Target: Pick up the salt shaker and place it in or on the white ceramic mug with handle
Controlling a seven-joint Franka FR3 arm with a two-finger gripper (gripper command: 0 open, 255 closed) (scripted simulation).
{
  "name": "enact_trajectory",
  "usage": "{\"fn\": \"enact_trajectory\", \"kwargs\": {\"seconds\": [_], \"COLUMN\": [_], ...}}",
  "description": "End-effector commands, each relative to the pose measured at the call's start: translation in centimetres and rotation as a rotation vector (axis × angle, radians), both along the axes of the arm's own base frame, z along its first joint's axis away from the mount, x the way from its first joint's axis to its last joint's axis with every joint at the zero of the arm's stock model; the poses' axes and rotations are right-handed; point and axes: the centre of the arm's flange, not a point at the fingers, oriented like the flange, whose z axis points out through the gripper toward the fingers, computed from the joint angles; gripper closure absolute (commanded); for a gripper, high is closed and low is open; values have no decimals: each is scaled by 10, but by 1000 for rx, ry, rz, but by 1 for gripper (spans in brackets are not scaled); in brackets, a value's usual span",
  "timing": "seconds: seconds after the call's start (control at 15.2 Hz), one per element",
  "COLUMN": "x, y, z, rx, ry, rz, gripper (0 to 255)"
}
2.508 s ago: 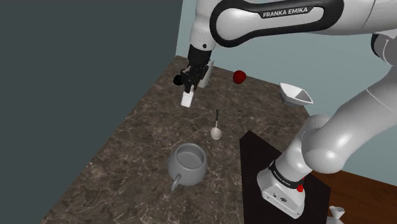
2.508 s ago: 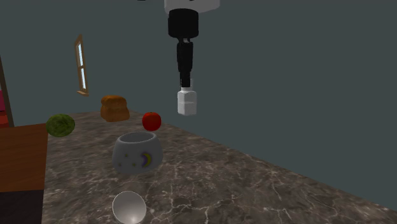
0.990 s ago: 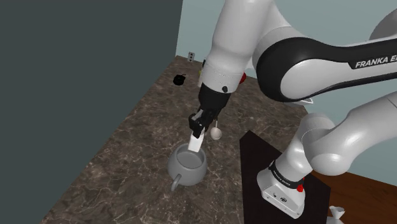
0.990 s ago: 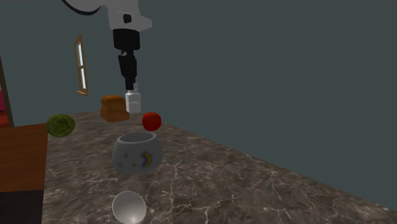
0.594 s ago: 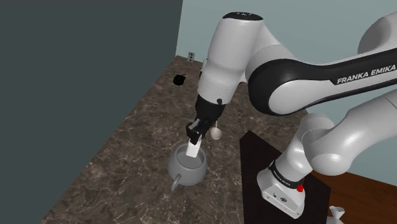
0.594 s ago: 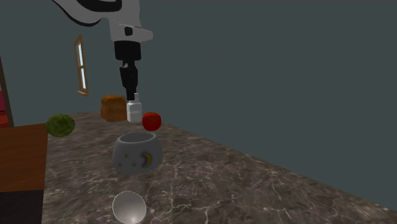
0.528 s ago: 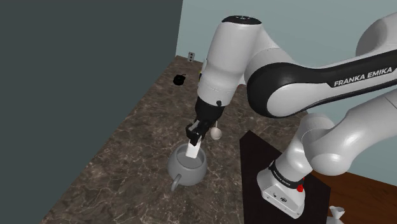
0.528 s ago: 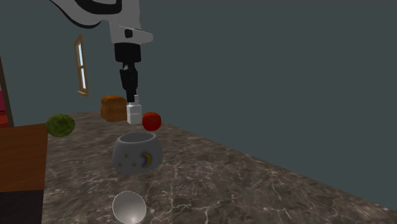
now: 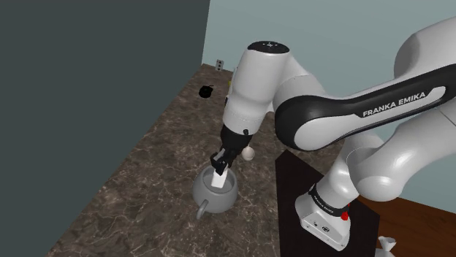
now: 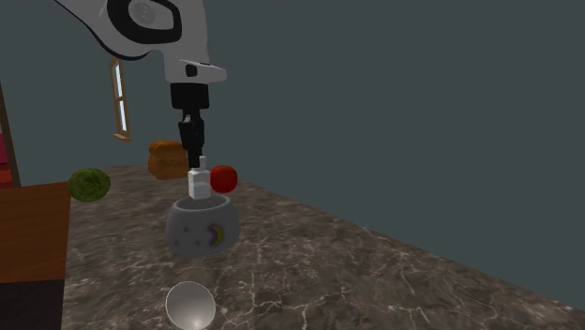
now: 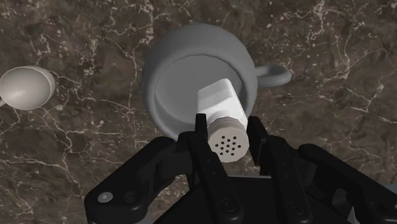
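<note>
Spreading beneath teal-grey walls, one dark marble tabletop (image 9: 146, 171) veined in white carries everything. One white arm (image 9: 256, 80) bends down over it from the dark box stand (image 9: 291, 191). One rounded grey mug (image 9: 215, 196), with a loop handle and a yellow moon painted on its side, stands near the tabletop's edge by the stand. One brown bread loaf (image 10: 168, 159), one round green fruit (image 10: 89, 184) and one red apple (image 10: 223, 178) sit along the edge that meets the wall. One spoon (image 11: 25, 88) lies just beside the mug. One white, square-bodied salt shaker (image 11: 221, 105) with a round perforated cap hangs with its lower end at the mug's mouth. The two black fingers (image 11: 258, 141) are closed on its cap end.
</note>
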Motion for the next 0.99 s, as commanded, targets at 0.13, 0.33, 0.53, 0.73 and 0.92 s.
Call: {"fn": "enact_trajectory", "kwargs": {"seconds": [0.13, 0.33, 0.53, 0.73, 0.92], "x": [-1, -1, -1, -1, -1], "y": [0, 0, 0, 0, 0], "z": [-2, -2, -2, -2, 38], "rx": [0, 0, 0, 0, 0], "ry": [0, 0, 0, 0, 0], "rz": [0, 0, 0, 0, 0], "gripper": [255, 255, 0, 0, 0]}}
